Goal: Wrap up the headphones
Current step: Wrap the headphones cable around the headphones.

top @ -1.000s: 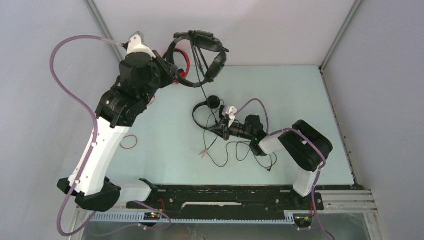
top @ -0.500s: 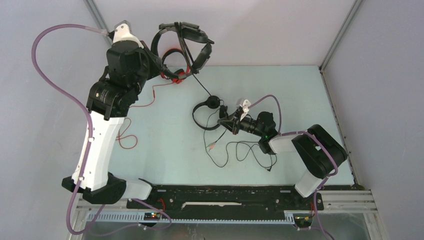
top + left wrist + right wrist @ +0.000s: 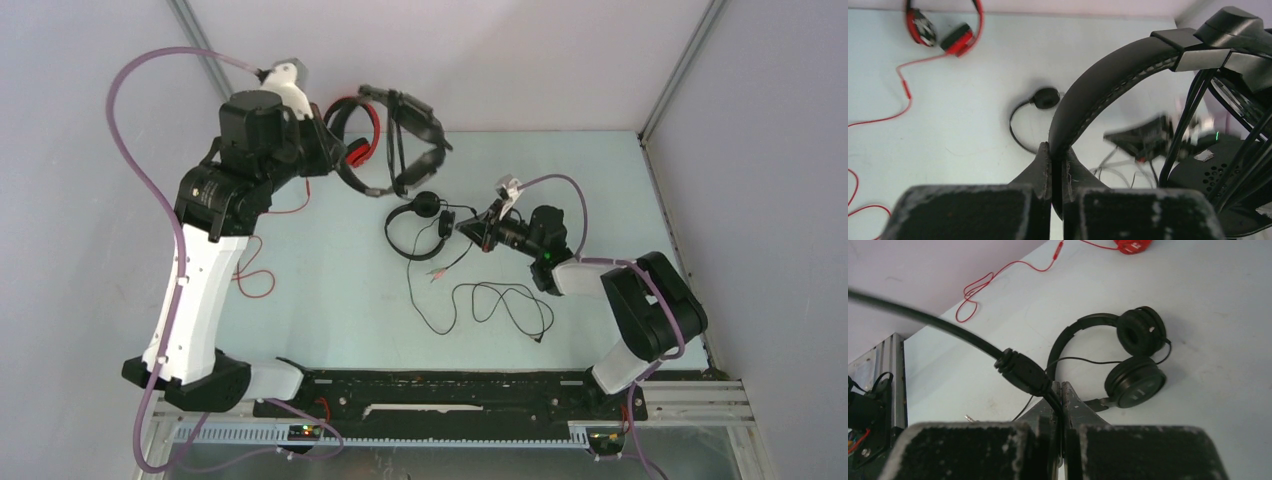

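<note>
both grippers stayed shut through the last second; only the arms moved. the left gripper (image 3: 1051, 150) had its jaws pinched tight on the padded headband of the large black headset (image 3: 1108, 75), carried in the air over the 11 o'clock part of the table (image 3: 330, 300). in the overhead view that headset had swung out toward 10 o'clock half a second ago. it had since come back rightward and lower, with its cups turned to a new angle.

the right gripper (image 3: 1060, 389) was clamped on the thick black cable (image 3: 948, 327) just past its moulded collar (image 3: 1020, 371). it had meanwhile travelled from about 5 o'clock of the small black headset (image 3: 1137, 384) round to its 3 o'clock side, further from the arm bases.

that small headset lay flat near the table's centre, untouched. the red headset (image 3: 955, 40) lay at 11 o'clock by the back wall, its red cable (image 3: 907, 89) trailing toward 8 o'clock.

in the left wrist view several cable strands ran down past one cup of the raised headset. that suggested the swing had laid another turn around it while the right arm kept the line fed. loose black cable (image 3: 510, 292) lay looped at 5 o'clock, though whose slack it was could not be told. the wrapping looked only partly done, with two headsets not yet started.
</note>
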Controlling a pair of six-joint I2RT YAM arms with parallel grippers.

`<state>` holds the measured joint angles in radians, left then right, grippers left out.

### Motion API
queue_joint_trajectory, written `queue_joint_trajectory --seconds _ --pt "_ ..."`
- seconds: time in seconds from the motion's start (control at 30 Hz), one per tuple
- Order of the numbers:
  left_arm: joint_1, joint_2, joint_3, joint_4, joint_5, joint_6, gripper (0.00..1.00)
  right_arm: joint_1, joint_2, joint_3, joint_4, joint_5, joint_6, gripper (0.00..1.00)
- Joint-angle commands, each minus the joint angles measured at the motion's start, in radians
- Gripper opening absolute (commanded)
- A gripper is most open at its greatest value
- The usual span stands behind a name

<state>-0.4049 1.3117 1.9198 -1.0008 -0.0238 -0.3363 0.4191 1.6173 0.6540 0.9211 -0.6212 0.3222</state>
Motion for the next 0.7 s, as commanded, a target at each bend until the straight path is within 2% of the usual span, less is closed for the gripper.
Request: queue_joint_trajectory --seconds 0.0,0.17,0.27,0.47,0.57,0.67 --pt "0.003 -0.091 -0.138 0.070 0.284 0.137 0.00 -0.048 -0.064 0.130 -0.300 0.003 0.027 0.00" --pt "-0.021 -0.126 -0.258 0.078 0.306 0.309 0.00 -0.085 -0.114 0.269 -0.638 -0.037 0.051 0.00" --pt "-0.066 -0.130 -0.309 0.081 0.256 0.418 0.00 -0.113 -0.136 0.318 -0.728 -0.114 0.089 0.00" --pt "-0.158 -0.140 -0.411 0.099 0.147 0.653 0.00 -0.123 -0.202 0.442 -0.984 -0.190 0.038 0.00" --pt "-0.223 -0.147 -0.459 0.117 0.031 0.765 0.00 -0.127 -0.227 0.478 -1.056 -0.220 0.038 0.00" --pt "-0.258 -0.146 -0.492 0.138 -0.013 0.826 0.00 -0.126 -0.241 0.515 -1.104 -0.234 0.030 0.00"
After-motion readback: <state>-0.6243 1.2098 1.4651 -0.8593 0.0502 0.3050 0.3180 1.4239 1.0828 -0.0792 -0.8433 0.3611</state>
